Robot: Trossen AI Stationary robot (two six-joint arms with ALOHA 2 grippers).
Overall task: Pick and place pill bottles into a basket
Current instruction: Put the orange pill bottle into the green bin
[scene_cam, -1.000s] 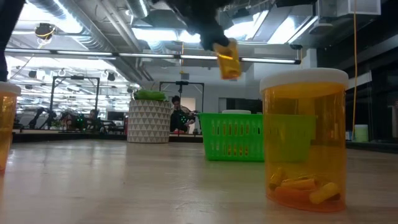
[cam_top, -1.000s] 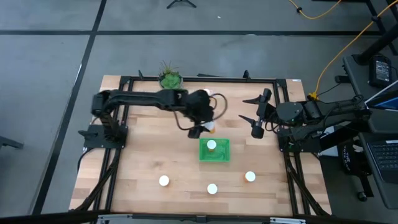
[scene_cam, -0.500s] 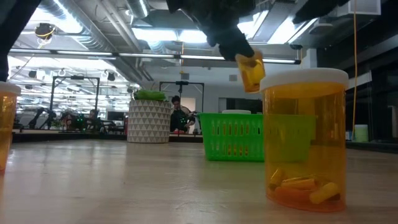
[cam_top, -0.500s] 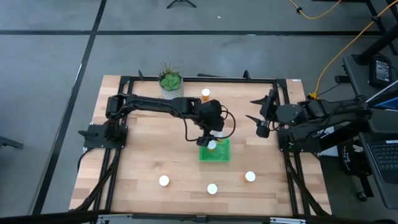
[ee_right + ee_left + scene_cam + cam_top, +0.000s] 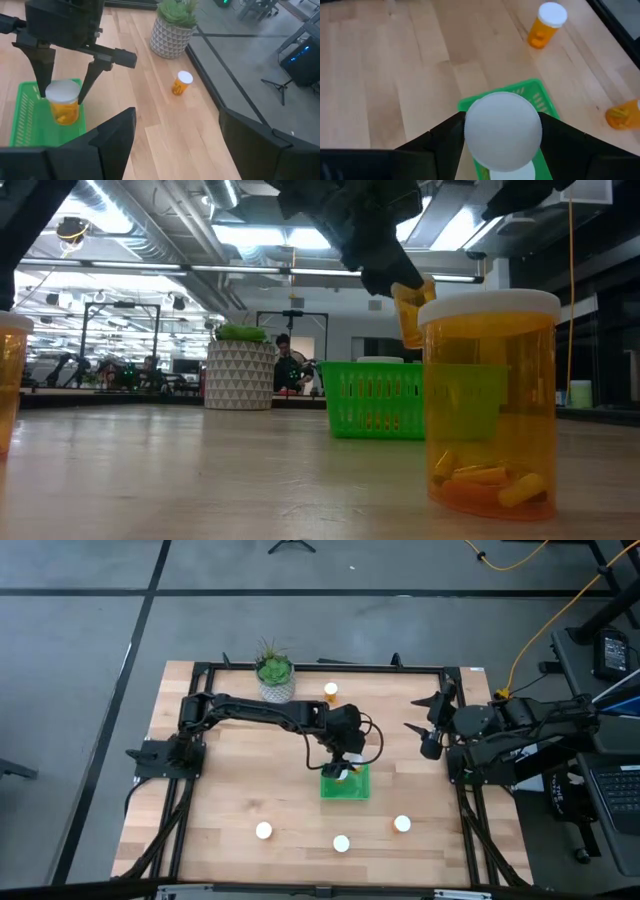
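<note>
upright, cap up, pill bottle [image 5: 62, 104] hangs in left gripper [image 5: 63, 97] over basket [image 5: 31, 122].

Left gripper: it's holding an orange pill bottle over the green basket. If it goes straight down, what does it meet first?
Probably the white-capped pill bottle already in the green basket: the left gripper holds its orange pill bottle almost directly above it, though depth is unclear.

Overhead looks straight down; low camera level, close; both share basket [image 5: 345, 783].
</note>
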